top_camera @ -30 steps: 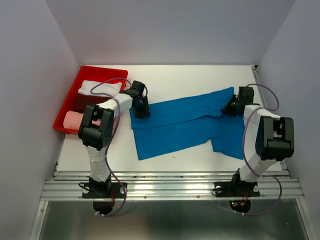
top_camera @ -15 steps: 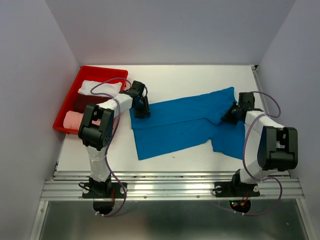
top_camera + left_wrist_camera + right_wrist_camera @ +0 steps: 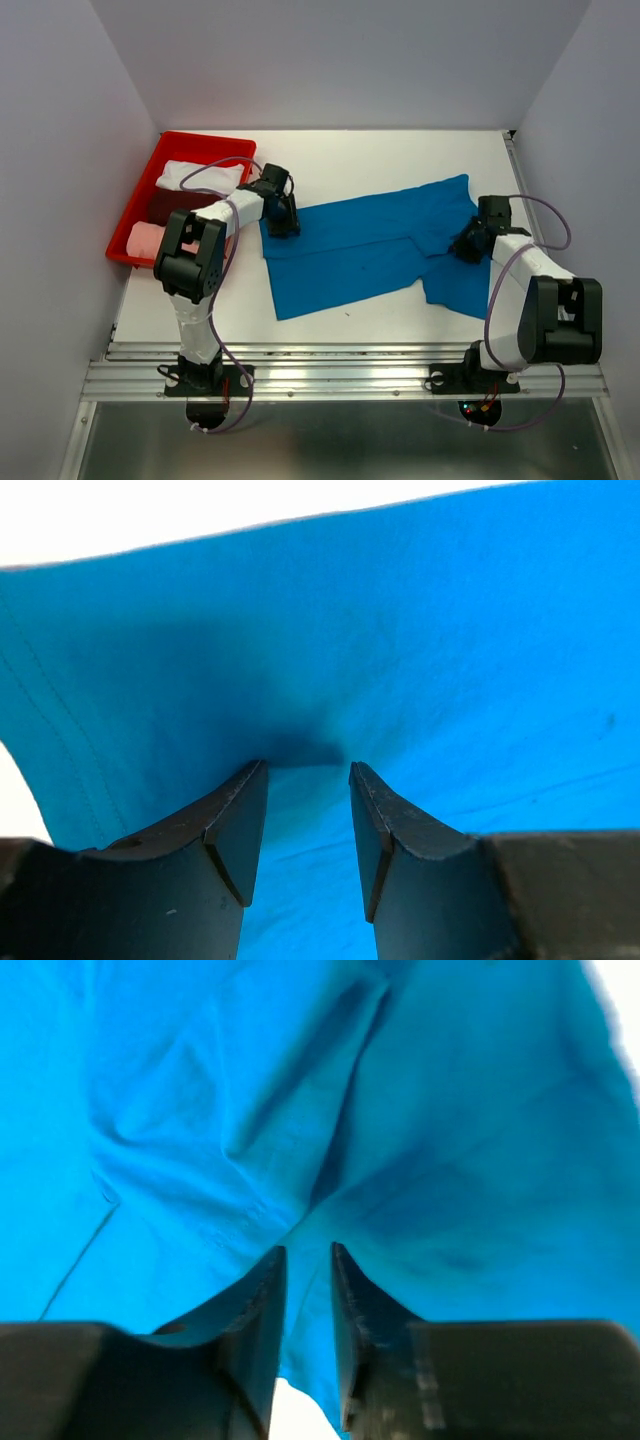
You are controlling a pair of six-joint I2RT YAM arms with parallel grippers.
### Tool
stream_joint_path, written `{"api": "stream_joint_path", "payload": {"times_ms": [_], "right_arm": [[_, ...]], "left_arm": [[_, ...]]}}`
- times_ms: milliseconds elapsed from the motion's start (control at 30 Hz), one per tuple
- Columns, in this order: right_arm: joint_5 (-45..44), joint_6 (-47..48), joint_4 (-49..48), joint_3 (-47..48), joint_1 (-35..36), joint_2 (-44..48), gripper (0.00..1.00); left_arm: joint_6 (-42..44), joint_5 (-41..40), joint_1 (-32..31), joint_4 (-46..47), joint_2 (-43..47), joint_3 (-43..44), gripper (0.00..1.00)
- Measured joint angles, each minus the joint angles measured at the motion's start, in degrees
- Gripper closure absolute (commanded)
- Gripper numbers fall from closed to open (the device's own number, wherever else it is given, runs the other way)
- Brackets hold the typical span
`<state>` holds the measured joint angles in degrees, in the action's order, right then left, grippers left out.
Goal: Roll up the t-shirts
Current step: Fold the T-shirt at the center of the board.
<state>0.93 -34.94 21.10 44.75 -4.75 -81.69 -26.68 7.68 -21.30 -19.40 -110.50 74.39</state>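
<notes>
The bright blue t-shirt (image 3: 350, 255) lies spread and partly folded across the middle of the white table. My left gripper (image 3: 284, 226) sits low on its far left corner. In the left wrist view (image 3: 305, 767) the jaws stand a little apart, with puckered blue cloth (image 3: 400, 630) at the tips. My right gripper (image 3: 466, 246) is at the shirt's right side, near the sleeve. In the right wrist view (image 3: 308, 1250) the jaws are nearly together, just above the blue cloth (image 3: 480, 1110).
A red tray (image 3: 205, 138) stands at the far left of the table. It holds a white shirt (image 3: 200, 176), a dark red one (image 3: 165, 205) and a pink roll (image 3: 148, 240). Grey walls close in the left, back and right sides.
My right gripper has moved nearer and slightly right, dragging the shirt's right part with it. The left gripper has stayed at the left corner.
</notes>
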Motion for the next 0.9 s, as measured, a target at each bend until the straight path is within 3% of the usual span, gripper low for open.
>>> {"api": "stream_joint_path", "payload": {"times_ms": [200,367,600,900], "right_arm": [[-6.43,0.22,1.6,2.27,-0.2,2.75,0.65],[-8.63,0.35,1.16,6.73,-2.05,-1.49,0.62],[-8.22,2.03,-1.33,9.55,-4.09,-9.73,0.62],[-7.48,3.74,-2.99,10.51,-4.28,-12.76,0.63]], "left_arm": [[0.55,0.07,-0.02,-0.09,1.05,-1.33,0.5],[0.79,0.15,-0.02,-0.11,1.29,-1.66,0.5],[0.94,0.33,-0.04,-0.11,1.4,-1.68,0.5],[0.96,0.5,-0.09,-0.17,1.4,-1.68,0.5]]}}
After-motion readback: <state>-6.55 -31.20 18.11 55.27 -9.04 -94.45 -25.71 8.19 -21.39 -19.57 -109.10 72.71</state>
